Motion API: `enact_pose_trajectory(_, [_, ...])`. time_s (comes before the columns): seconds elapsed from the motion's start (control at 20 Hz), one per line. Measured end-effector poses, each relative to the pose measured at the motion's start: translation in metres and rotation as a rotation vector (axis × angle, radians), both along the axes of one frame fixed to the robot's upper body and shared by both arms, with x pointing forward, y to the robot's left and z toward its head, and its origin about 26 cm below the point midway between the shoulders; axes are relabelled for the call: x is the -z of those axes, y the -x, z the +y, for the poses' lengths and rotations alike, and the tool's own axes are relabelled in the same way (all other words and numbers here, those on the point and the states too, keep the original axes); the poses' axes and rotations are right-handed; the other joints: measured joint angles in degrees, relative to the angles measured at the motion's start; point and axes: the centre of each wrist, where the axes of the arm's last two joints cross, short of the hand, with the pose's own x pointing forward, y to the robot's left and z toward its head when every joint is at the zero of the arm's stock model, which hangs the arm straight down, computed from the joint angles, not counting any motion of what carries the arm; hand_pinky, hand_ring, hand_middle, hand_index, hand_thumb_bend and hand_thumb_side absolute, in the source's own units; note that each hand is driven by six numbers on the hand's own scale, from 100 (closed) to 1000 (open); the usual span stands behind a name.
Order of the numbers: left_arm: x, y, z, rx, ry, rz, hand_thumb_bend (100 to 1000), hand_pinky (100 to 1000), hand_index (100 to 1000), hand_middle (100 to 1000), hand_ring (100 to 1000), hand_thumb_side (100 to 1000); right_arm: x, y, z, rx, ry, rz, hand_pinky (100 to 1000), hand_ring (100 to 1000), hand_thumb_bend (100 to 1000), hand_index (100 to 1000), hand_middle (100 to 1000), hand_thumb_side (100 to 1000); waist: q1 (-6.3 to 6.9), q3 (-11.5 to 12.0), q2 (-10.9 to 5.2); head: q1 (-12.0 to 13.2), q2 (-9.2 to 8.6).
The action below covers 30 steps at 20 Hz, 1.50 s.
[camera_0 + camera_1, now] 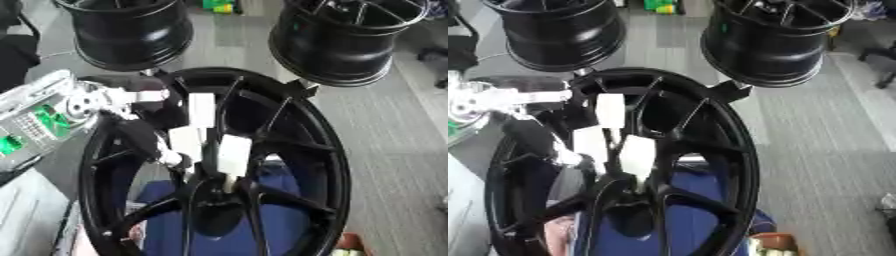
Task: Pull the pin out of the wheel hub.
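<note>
Behind, two black rims (131, 30) flank the wheel hub (324, 150), robot hand (197, 135) on its spokes.

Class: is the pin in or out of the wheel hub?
Cannot tell: white blocks crowd the wheel hub, and no pin shows.

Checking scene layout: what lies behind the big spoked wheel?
Through the wheel spokes a blue surface shows; two black rims stand beyond. The left robot hand is beside the hub, and no pin shows.

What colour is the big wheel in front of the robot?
Black: the wheel, rim and spokes alike. It shows best in the left eye view.
</note>
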Motion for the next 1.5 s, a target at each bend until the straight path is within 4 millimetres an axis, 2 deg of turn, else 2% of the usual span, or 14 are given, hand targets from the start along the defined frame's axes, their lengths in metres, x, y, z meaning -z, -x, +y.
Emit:
enact_pose_trajectory(0.1, [0.001,0.0,-0.002,0.003,0.005,0.002,229,638,685,545,604,159,0.001,0.0,0.0,0.002,-0.005,-0.002,889,766,100,859,741,100,0.0,0.01,0.0,0.0,-0.1])
enact_pose_trajectory(0.3, [0.0,0.0,-0.002,-0.01,0.02,0.001,103,613,616,482,568,132,0.003,0.0,-0.001,0.012,-0.016,-0.002,889,765,100,859,740,100,-0.1,0.03,0.0,0.0,-0.27])
enact_pose_trajectory(0.35, [0.0,0.001,-0.003,-0.016,0.027,0.002,100,605,588,458,553,143,0.003,0.0,-0.001,0.015,-0.018,-0.003,889,765,100,859,741,100,-0.14,0.03,0.0,0.0,-0.27])
enact_pose_trajectory(0.4, [0.0,0.001,-0.003,-0.02,0.035,0.003,100,596,562,436,536,100,0.004,0.0,-0.002,0.019,-0.019,-0.002,890,764,100,859,740,101,-0.19,0.03,0.0,0.0,-0.27])
enact_pose_trajectory(0.65, [-0.01,0.01,-0.004,-0.035,0.094,-0.026,119,572,522,397,501,100,0.007,0.0,-0.003,0.038,-0.031,0.004,890,764,100,859,740,125,-0.23,0.15,0.01,-0.02,-0.27])
enact_pose_trajectory(0.85, [-0.022,0.019,0.007,-0.068,0.134,-0.074,157,558,484,361,476,100,0.009,0.0,-0.004,0.043,-0.04,0.003,891,764,100,860,739,135,-0.21,0.31,0.01,-0.19,-0.28])
enact_pose_trajectory(1.1, [-0.045,0.03,0.043,-0.15,0.19,-0.163,129,557,473,348,466,100,0.008,0.0,-0.004,0.039,-0.041,-0.004,890,766,100,859,741,103,-0.24,0.59,0.08,-0.75,-0.5])
enact_pose_trajectory(1.2, [-0.057,0.03,0.066,-0.213,0.23,-0.24,100,556,475,345,462,103,0.008,0.0,-0.004,0.037,-0.04,-0.01,890,766,100,860,742,100,-0.35,0.86,0.3,-1.08,-0.77])
enact_pose_trajectory(1.5, [-0.096,0.021,0.138,-0.434,0.317,-0.502,100,583,507,372,485,103,0.005,0.002,-0.008,0.045,-0.039,-0.024,890,767,100,860,743,100,-0.79,1.31,0.37,-1.88,-0.83])
